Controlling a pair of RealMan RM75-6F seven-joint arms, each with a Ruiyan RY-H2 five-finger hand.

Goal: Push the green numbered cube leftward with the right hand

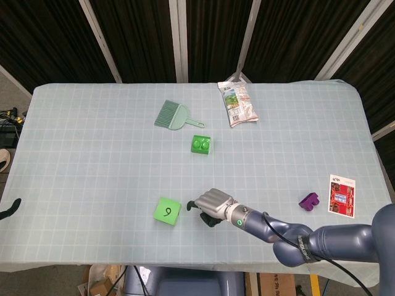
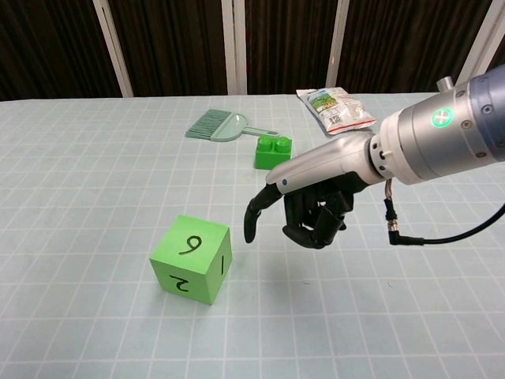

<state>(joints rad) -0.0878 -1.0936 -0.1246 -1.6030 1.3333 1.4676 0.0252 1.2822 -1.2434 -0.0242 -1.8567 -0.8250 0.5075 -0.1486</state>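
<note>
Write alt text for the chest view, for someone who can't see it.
The robot's right hand hovers just right of a green numbered cube on a checked tablecloth, one finger pointing down, the rest curled, not touching it. Behind lie a green toy brick, a small brush and a snack packet.

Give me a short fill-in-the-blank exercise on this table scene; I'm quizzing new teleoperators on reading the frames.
1. The top face of the green numbered cube shows the digit ____.
2. The right hand is ____ the cube, not touching it.
3. The green building brick lies between the cube and the small ____.
4. The purple piece lies next to a ____ near the table's right edge.

Missing words: 6; apart from; brush; card
</note>
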